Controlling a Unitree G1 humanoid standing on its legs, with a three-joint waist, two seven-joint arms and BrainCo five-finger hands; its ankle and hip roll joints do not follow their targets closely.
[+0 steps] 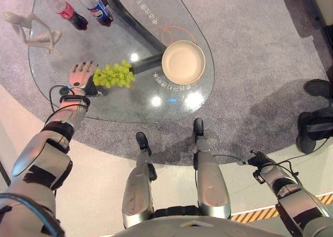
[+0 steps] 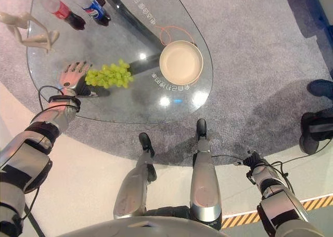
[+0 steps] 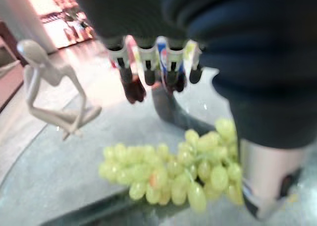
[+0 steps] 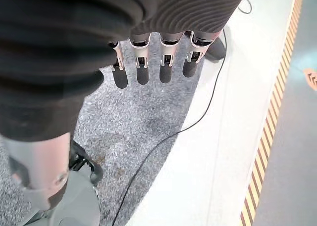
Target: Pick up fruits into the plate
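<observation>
- Green grapes (image 1: 113, 75) lie centre-left on the glass table (image 1: 67, 50), near my left hand (image 1: 79, 78), fingers straight.
- Plate (image 1: 183, 62) sits upper centre.
- My right hand (image 1: 258, 160), lower right, fingers relaxed.

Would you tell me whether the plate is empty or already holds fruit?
Empty: the plate shows a bare inside, and the grapes lie on the glass table beside the left hand.

Pale green grapes (image 1: 114, 75), cream plate (image 1: 183, 62), clear glass table (image 1: 130, 109), grey carpet (image 1: 250, 65)
</observation>
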